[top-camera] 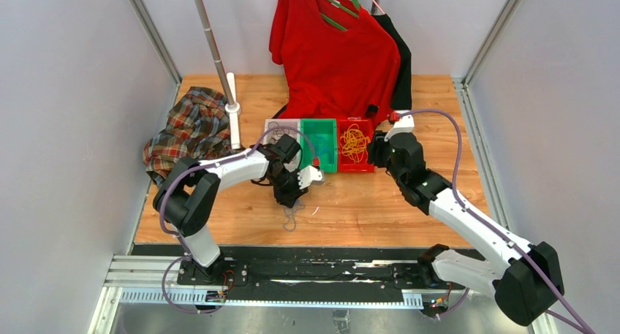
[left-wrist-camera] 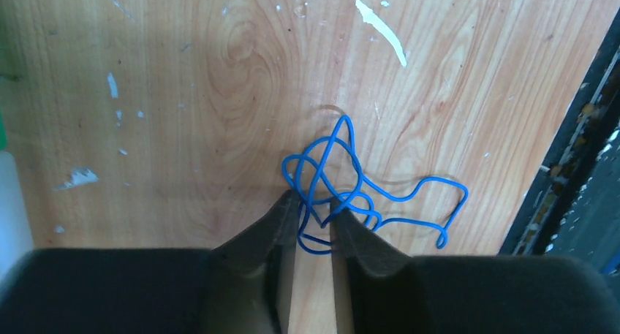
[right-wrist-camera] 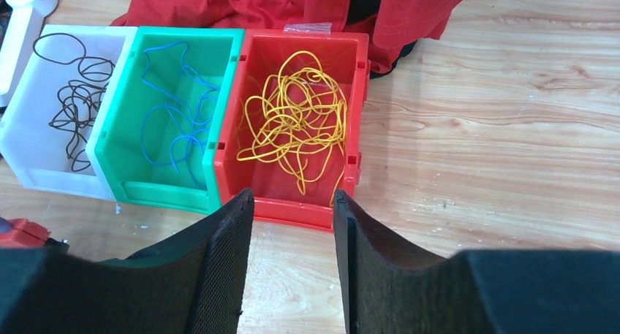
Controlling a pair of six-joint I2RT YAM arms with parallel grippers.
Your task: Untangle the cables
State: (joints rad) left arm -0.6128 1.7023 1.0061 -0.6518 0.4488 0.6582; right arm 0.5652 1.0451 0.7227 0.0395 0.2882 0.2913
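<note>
The left arm (top-camera: 234, 167) and right arm (top-camera: 468, 217) are white links joined by bulky black joint housings, each trailed by a purple cable (top-camera: 459, 140), while the left gripper (left-wrist-camera: 314, 210) and right gripper (right-wrist-camera: 292, 202) carry matte black, coarse-textured, wedge-shaped fingers (right-wrist-camera: 219, 261).

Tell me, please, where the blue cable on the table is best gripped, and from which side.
Grip the blue cable at its tangled bunch, where several loops cross, coming straight down from above: it lies flat on the table, and the bunch gives more to pinch than the single long loop trailing off. The left pincer stands astride that bunch, jaws apart.
</note>
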